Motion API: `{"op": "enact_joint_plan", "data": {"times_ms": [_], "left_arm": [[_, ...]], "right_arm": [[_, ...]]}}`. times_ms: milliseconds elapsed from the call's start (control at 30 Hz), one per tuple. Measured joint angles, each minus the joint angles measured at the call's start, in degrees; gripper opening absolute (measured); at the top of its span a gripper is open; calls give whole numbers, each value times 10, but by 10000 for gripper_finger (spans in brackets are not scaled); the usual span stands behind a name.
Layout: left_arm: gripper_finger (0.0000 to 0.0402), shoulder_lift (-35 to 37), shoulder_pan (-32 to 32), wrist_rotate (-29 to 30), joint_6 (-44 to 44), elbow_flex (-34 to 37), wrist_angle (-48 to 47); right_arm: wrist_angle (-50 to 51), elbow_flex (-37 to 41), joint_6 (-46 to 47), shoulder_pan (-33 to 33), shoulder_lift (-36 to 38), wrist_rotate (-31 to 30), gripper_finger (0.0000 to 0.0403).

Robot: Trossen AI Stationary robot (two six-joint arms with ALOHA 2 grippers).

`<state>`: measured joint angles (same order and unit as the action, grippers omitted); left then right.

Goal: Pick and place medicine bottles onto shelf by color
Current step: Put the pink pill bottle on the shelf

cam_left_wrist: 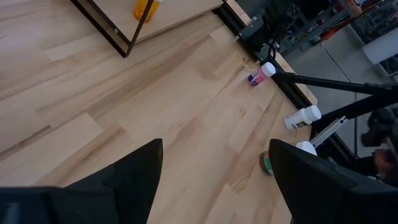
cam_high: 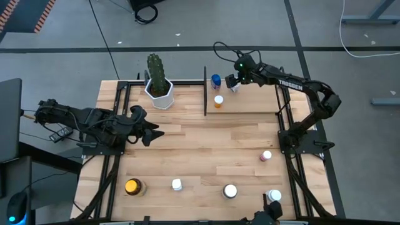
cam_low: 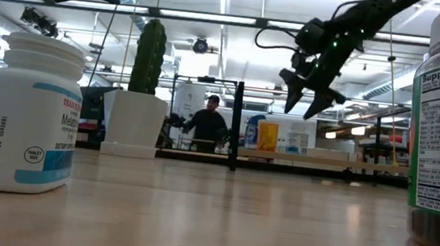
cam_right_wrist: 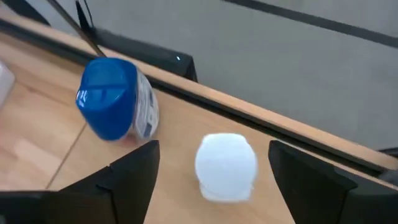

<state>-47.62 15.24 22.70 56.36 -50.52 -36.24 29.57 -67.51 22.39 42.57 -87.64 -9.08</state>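
Observation:
The shelf (cam_high: 250,107) is a light-wood board with black posts at the table's far side. A blue-capped bottle (cam_high: 215,80), an orange bottle (cam_high: 218,101) and a white-capped bottle (cam_high: 235,88) stand on it. My right gripper (cam_high: 232,80) hangs open above the white-capped bottle (cam_right_wrist: 225,167). Its fingers stand on either side of the bottle without touching it, and the blue-capped bottle (cam_right_wrist: 113,107) is beside them. In the low view my right gripper (cam_low: 306,95) is raised over the shelf. My left gripper (cam_high: 152,124) is open and empty over the table's left part.
A cactus in a white pot (cam_high: 157,84) stands at the shelf's left. Loose bottles stand on the table: pink (cam_high: 265,155), amber (cam_high: 132,186), and white-capped ones (cam_high: 177,184), (cam_high: 230,190), (cam_high: 274,195). A person (cam_low: 208,122) is in the room beyond the table.

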Motion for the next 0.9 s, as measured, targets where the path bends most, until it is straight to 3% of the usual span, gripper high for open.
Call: {"op": "enact_joint_plan", "data": {"times_ms": [167, 500, 700, 900], "left_arm": [[297, 0, 0, 0, -6, 0, 0], [297, 0, 0, 0, -49, 0, 0], [297, 0, 0, 0, -80, 0, 0], [297, 0, 0, -15, -82, 0, 0]], "right_arm": [[136, -79, -29, 0, 0, 6, 310], [382, -175, -8, -53, 1, 101, 310], [495, -174, 32, -144, 1, 141, 310], [572, -173, 175, -270, 1, 144, 310]]}}
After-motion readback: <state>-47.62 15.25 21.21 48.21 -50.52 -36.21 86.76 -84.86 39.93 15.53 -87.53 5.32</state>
